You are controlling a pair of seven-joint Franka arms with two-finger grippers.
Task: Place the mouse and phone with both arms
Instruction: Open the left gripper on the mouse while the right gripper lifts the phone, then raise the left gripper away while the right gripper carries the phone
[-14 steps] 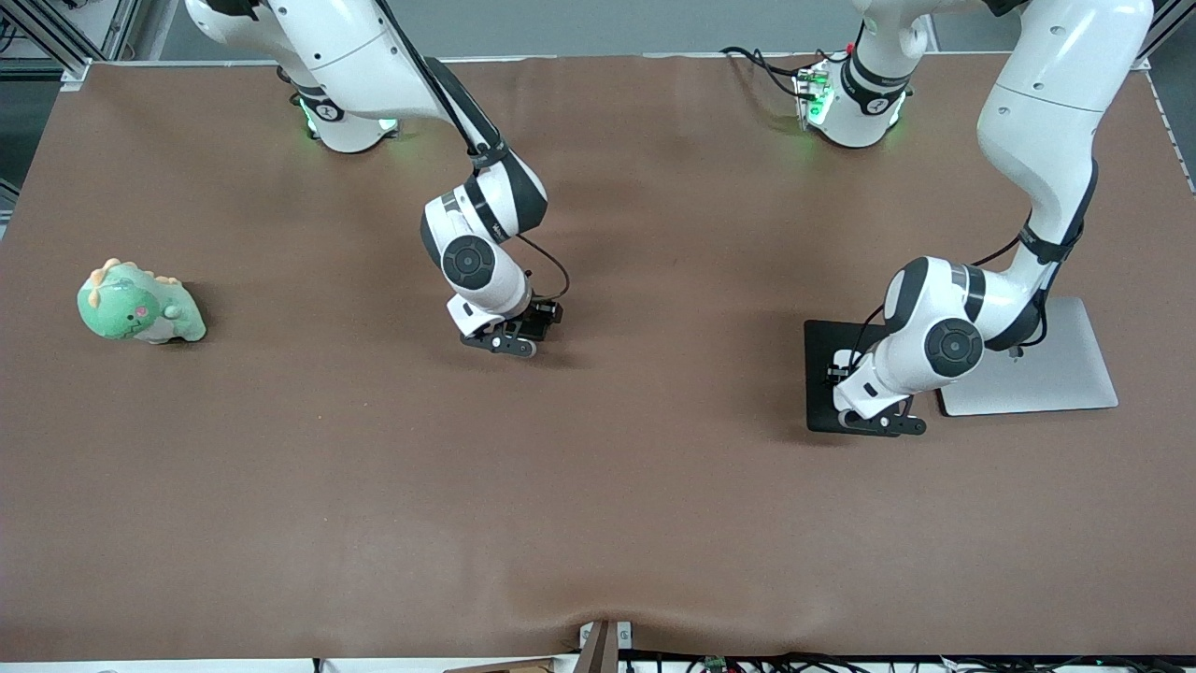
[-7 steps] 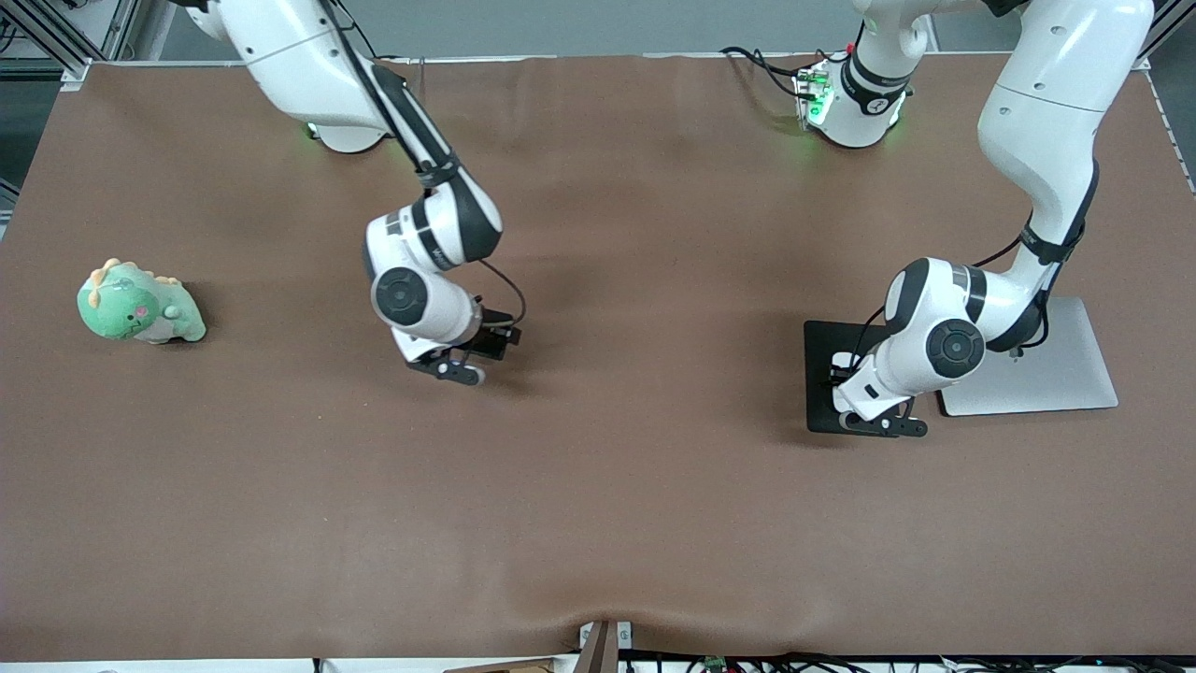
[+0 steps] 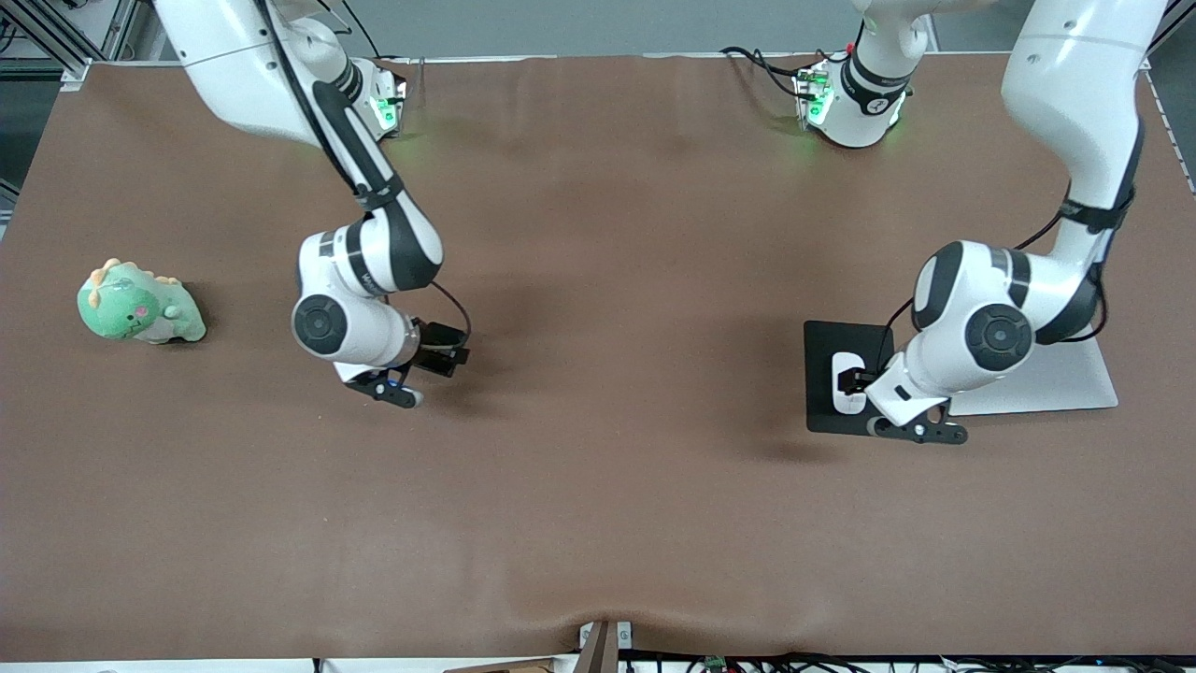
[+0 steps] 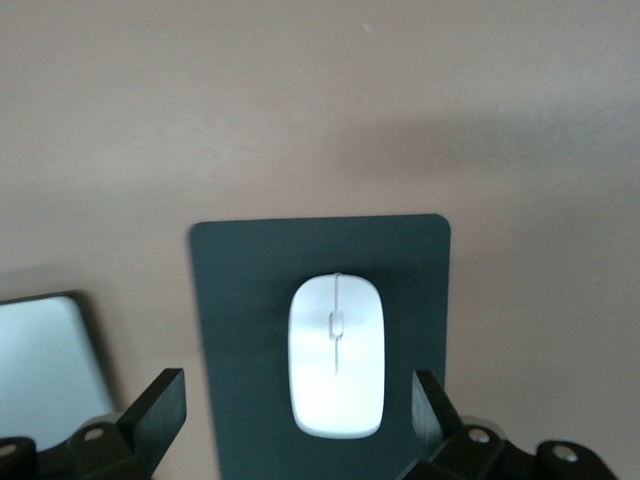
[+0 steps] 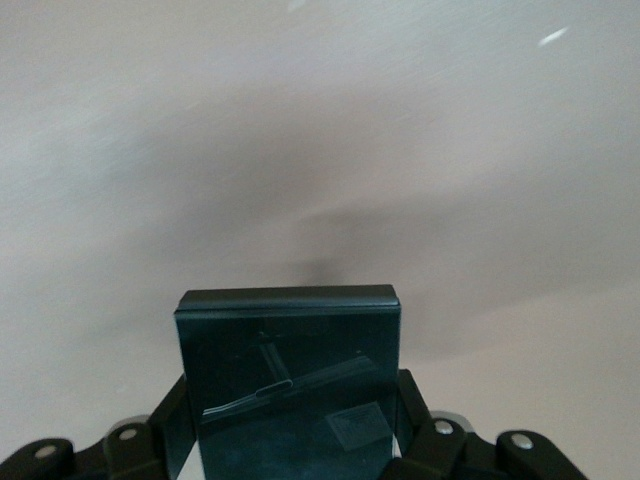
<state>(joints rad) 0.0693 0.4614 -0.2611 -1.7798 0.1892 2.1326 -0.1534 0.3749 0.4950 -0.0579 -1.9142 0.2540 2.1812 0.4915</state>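
On the black mat (image 3: 822,379) lies the mouse (image 4: 336,355)

place: robotics lab | evidence: two white jointed arms (image 3: 364,234) bolted with green-lit bases (image 3: 855,103) along one edge of a brown-covered surface (image 3: 598,523) | aluminium frame struts (image 3: 47,33) at a corner | cables (image 3: 710,662) along the edge

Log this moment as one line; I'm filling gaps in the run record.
left end effector: open, over mouse on black mat | right end effector: shut on phone, above table
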